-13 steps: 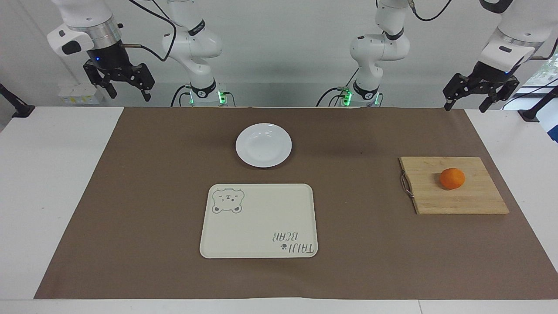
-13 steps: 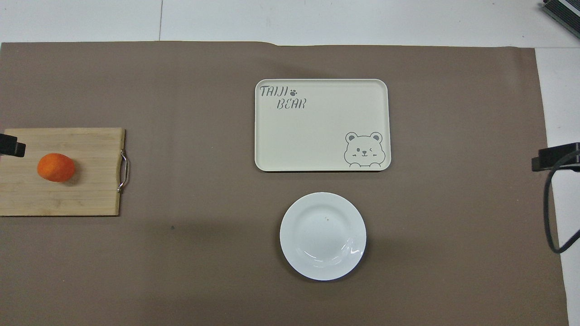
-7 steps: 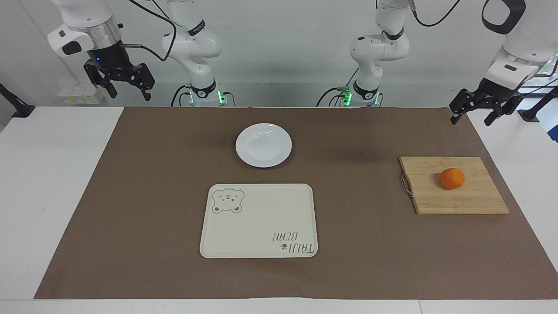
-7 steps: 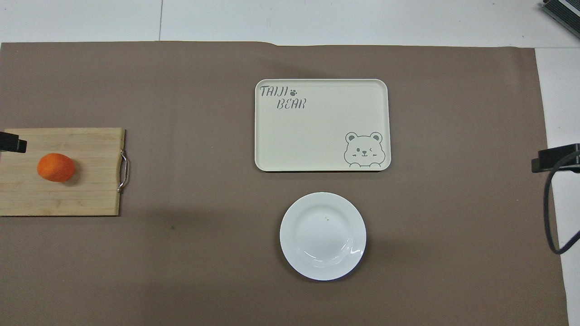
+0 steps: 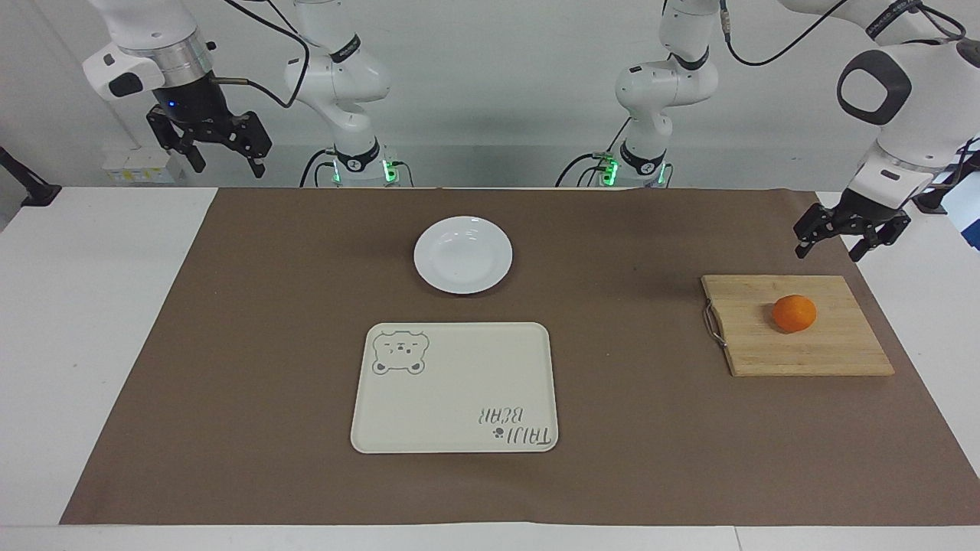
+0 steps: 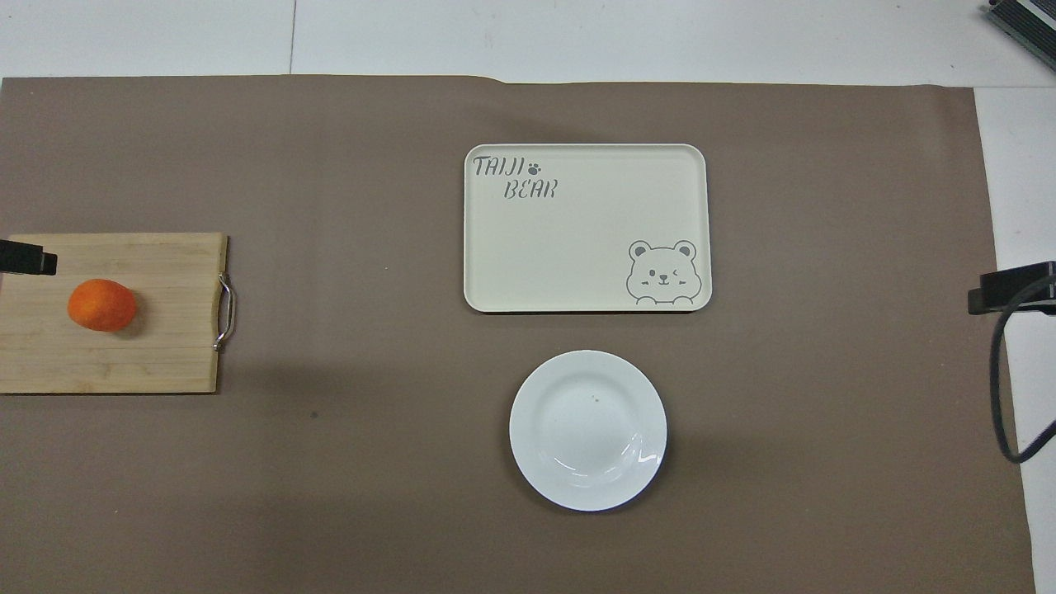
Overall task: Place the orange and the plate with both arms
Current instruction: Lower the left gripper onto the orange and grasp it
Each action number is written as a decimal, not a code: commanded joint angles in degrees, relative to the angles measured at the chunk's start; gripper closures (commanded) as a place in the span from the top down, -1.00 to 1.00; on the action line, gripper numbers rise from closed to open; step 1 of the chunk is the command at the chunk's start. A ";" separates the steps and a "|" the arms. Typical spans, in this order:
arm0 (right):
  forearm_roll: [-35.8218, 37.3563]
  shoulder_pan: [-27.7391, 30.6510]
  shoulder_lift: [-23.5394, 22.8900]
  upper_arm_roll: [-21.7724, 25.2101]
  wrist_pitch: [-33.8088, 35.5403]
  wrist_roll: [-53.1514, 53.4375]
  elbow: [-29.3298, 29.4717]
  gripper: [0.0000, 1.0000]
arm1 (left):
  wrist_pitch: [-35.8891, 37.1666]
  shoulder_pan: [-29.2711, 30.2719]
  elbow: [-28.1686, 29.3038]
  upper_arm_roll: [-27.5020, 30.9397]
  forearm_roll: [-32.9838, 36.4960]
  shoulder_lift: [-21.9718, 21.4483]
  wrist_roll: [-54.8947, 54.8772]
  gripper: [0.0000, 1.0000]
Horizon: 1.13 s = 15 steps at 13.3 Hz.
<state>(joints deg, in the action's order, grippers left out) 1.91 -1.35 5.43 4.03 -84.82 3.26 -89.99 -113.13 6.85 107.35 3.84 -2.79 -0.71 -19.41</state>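
The orange lies on a wooden cutting board toward the left arm's end of the table; it also shows in the overhead view. The white plate sits empty on the brown mat, nearer to the robots than the cream bear tray; the plate also shows in the overhead view. My left gripper is open and empty, in the air over the cutting board. My right gripper is open and empty, raised over the right arm's end of the table, where that arm waits.
The tray is empty. The cutting board has a metal handle on the side facing the tray. A brown mat covers most of the white table.
My left gripper has come down and moved toward the cutting board. The right arm, orange and plate have not moved.
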 commanded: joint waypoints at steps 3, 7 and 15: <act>-0.59 0.65 0.72 0.01 0.00 -1.42 -1.24 1.00 | -8.86 2.73 5.94 -0.32 -0.99 2.89 -2.64 1.00; -0.68 0.56 0.81 -0.08 -0.08 -1.42 -1.24 1.00 | -14.84 3.43 6.46 -0.32 -0.99 8.61 -3.79 1.00; -0.68 0.65 0.90 -0.08 0.00 -1.51 -1.42 1.00 | -23.53 5.11 11.98 -0.32 -0.99 12.84 -4.85 1.00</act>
<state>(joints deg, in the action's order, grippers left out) 1.91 -1.32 5.43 4.04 -84.82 3.26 -90.29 -134.19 11.14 115.46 3.92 -2.86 13.48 -22.75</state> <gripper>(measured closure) 0.000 0.000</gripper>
